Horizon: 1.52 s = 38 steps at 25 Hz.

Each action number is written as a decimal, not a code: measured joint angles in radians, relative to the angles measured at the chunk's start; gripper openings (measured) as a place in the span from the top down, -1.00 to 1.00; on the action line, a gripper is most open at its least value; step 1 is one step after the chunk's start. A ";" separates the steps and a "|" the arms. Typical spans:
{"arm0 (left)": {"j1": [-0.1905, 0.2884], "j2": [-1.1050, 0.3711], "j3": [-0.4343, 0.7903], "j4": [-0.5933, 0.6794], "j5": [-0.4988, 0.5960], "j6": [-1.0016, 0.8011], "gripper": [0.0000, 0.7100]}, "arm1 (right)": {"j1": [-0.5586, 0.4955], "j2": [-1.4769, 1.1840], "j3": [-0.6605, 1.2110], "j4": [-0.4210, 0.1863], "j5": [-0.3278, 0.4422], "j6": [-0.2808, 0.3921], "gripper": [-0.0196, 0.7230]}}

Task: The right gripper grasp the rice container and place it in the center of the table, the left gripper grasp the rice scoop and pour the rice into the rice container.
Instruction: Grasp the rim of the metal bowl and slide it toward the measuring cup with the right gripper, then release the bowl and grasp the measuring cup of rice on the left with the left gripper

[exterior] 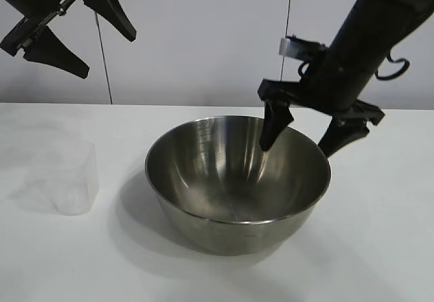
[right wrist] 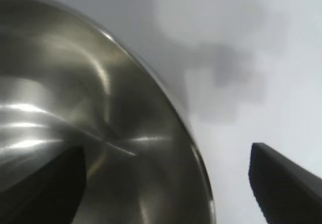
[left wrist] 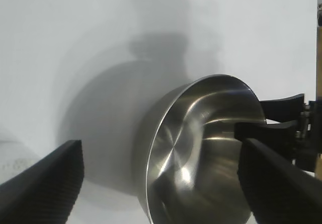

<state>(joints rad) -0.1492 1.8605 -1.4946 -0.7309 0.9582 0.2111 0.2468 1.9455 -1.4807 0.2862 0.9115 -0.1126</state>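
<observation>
1. We are straddling the rim of the rice container (exterior: pixel 237 180) with our right gripper (exterior: pixel 308 136), at the right centre of the exterior frame. One finger is hanging inside the bowl and the other outside its wall, with the jaws spread and not pinching the steel. Our right wrist view is showing the same thing: a dark finger on either side of the rim, with a clear gap to the metal.

2. The rice container is sitting on the table (exterior: pixel 380 248) in the middle of the exterior frame, slightly low. We are judging that this is roughly the central spot the task asks for, which would explain why the jaws are standing apart around the rim.

3. We are holding our left gripper (exterior: pixel 68 27) high in the upper left of the exterior frame, its fingers spread wide and carrying nothing. It is hanging above and well apart from the rice scoop (exterior: pixel 71 180).

4. The rice scoop is standing upright on the table at the left edge of the frame, near the bowl but not touching it. We cannot make out the rice inside it through the frosted wall.

5. We are judging that the scoop grasp and the pour are not yet done, since the bowl looks bare inside.
</observation>
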 joint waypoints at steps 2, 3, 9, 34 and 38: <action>0.000 0.000 0.000 0.000 -0.006 0.000 -0.70 | -0.003 -0.001 -0.103 -0.061 0.080 0.025 -0.73; 0.000 0.000 0.000 0.000 -0.011 0.000 -0.70 | -0.010 -0.001 -0.159 -0.098 0.122 0.040 -0.73; 0.000 0.000 0.000 0.000 -0.016 0.000 -0.70 | -0.207 -0.001 -0.390 -0.266 0.296 0.063 -0.74; 0.000 0.000 0.000 0.000 -0.022 0.000 -0.70 | -0.568 -0.411 -0.315 -0.220 0.340 0.011 -0.66; 0.000 0.000 0.000 0.000 -0.022 0.000 -0.70 | -0.568 -0.538 -0.261 -0.183 0.345 0.000 -0.66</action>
<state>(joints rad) -0.1492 1.8605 -1.4946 -0.7309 0.9358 0.2111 -0.3210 1.4072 -1.7417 0.1036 1.2560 -0.1129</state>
